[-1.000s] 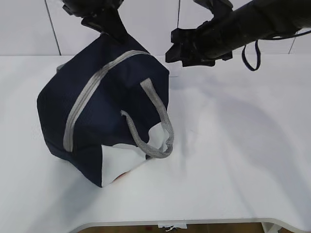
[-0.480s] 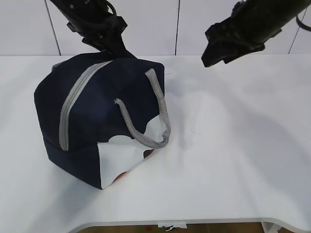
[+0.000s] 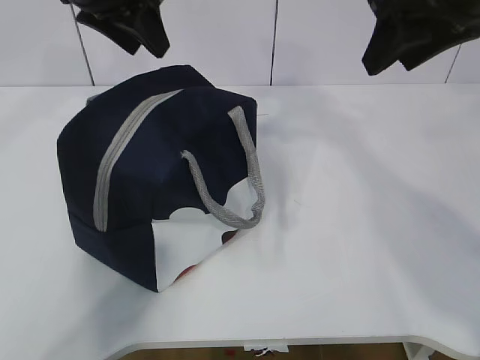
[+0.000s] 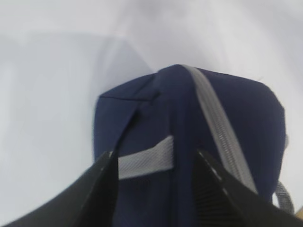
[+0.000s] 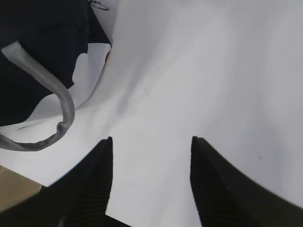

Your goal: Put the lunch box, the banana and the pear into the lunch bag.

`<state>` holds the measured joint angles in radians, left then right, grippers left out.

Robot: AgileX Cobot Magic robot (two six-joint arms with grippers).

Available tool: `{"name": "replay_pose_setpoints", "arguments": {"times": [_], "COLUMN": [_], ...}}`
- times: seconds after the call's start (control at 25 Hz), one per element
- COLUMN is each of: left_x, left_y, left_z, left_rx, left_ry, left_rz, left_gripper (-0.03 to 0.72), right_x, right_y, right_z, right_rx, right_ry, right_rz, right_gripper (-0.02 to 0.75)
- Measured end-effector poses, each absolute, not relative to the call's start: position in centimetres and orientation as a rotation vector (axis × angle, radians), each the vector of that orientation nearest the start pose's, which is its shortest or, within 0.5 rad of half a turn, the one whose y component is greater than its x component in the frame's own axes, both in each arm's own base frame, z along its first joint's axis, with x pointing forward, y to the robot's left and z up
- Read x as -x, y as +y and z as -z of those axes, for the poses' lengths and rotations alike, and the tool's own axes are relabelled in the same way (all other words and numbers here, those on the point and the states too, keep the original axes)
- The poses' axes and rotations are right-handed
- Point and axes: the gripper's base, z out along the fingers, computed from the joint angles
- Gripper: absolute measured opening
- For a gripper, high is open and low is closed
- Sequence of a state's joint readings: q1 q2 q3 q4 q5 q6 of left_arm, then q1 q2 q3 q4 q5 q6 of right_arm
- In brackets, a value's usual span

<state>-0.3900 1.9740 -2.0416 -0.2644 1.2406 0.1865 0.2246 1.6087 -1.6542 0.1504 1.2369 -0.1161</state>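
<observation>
Nearest you, the front edge of the counter (image 3: 360,300) is bare. Just behind it, toward the front-left corner, sits the lunch bag (image 3: 150,187), resting on its base with the grey zipper (image 3: 120,161) running over the top, closed as far as you can see. One grey handle (image 3: 240,180) droops over the white side panel (image 3: 191,240) facing you.

A second ago the bag was tipped up, with the left tool low at its far top corner. Now it has settled flat and that tool is clear of it. The left tool (image 4: 154,163) hangs above the bag's far end, its jaws spread about halfway, with nothing between them but a view down on the fabric and a strip of grey webbing (image 4: 144,158). The right tool (image 5: 151,146) has swung back and up toward the far right, jaws likewise about half open and empty over bare counter.

You can read that as a release: the bag has been let go and both arms are withdrawing. The lunch box, the banana and the pear appear in no view. With the zipper shut, they are probably inside already, though nothing here confirms it.

Only the right wrist view shows the ring pull (image 5: 98,4) lying at the bag's edge. Only the left wrist view shows the second handle's webbing on the far side. The exterior and right wrist views show a small reddish patch (image 3: 187,271) at the white panel's lower edge; you cannot tell what it is.
</observation>
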Motion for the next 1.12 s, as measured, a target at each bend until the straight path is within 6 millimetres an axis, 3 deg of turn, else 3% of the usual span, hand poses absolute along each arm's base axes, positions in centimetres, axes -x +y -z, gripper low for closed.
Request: {"name": "replay_pose_setpoints", "arguments": {"times": [0.16,0.28,0.4,0.64,0.88,1.12], "left_x": [-37.7,-35.4,-32.3,-23.0,-14.0,-5.3], "left_y": [-17.5,-16.1,-14.2,-9.4,-5.6,-1.8], "left_z": [-37.9,-40.3,-41.5,-44.3,-45.2,-45.0], "left_rx": [-0.688,-0.665,-0.650,-0.626,-0.592,-0.536], "left_ry": [2.505,2.466,2.466,2.393,2.273,2.092], "left_rz": [0.374,0.321,0.241,0.116,0.104,0.101], "left_gripper": [0.384,0.384,0.384,0.384,0.370,0.338], "right_x": [-31.3,-29.6,-26.7,-19.6,-13.3,-7.6], "right_y": [8.5,8.1,7.3,5.4,3.9,2.5], "right_z": [-39.2,-40.5,-41.6,-43.1,-43.3,-42.6], "right_rx": [0.424,0.422,0.418,0.412,0.398,0.384], "right_ry": [2.609,2.570,2.535,2.447,2.353,2.252], "right_rz": [-0.241,-0.242,-0.235,-0.187,-0.181,-0.180], "right_gripper": [0.414,0.414,0.414,0.414,0.414,0.414]}}
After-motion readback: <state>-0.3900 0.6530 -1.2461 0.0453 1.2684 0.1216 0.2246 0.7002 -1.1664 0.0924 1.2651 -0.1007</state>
